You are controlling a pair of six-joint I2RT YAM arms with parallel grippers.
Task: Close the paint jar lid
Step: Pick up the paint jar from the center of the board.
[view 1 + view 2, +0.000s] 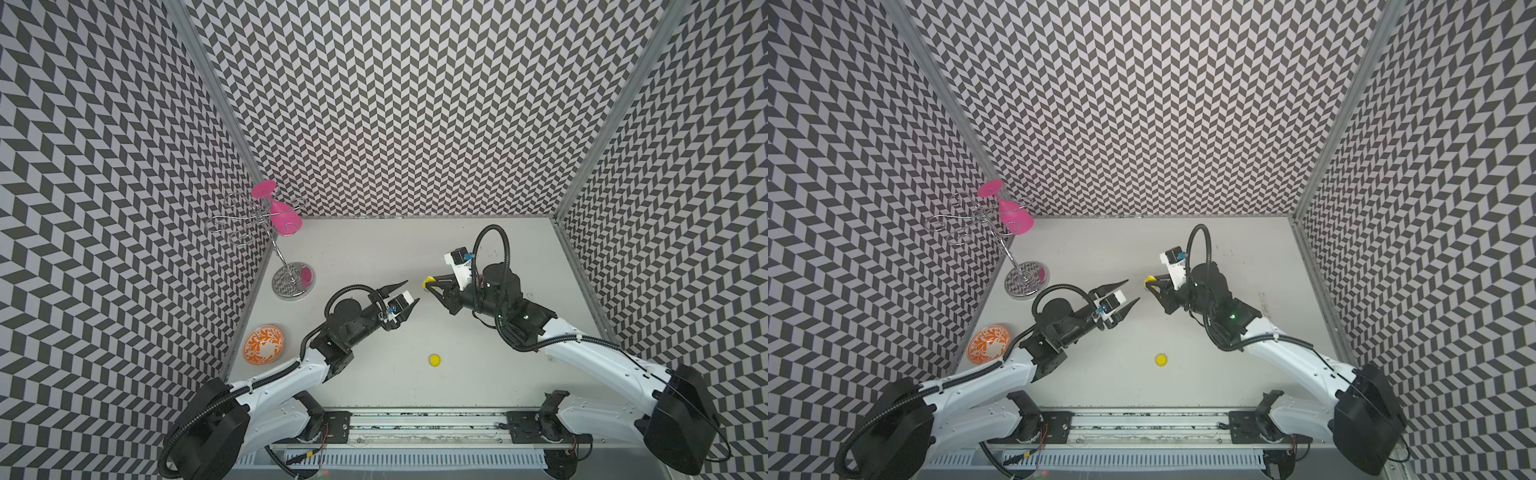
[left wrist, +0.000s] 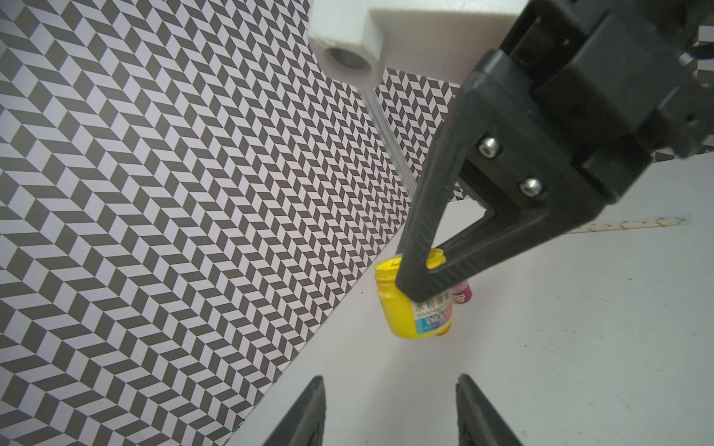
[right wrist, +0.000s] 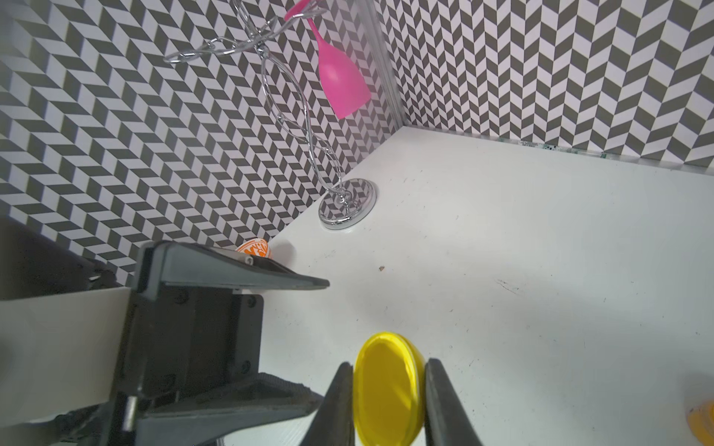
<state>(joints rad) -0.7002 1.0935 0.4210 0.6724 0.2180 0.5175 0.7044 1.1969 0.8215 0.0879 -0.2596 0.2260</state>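
**Yellow paint jar gripped, not yet capped**

Right tool (image 3: 388,365) pinches the open jar, mouth bare. The lid lies on the tabletop (image 2: 579,347). Left tool (image 1: 413,291) spread, empty. Remaining: seat lid on mouth, turn it down.

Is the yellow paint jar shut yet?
Not shut. The yellow paint jar is pinched in the right gripper, with no lid on it; the lid lies on the table.
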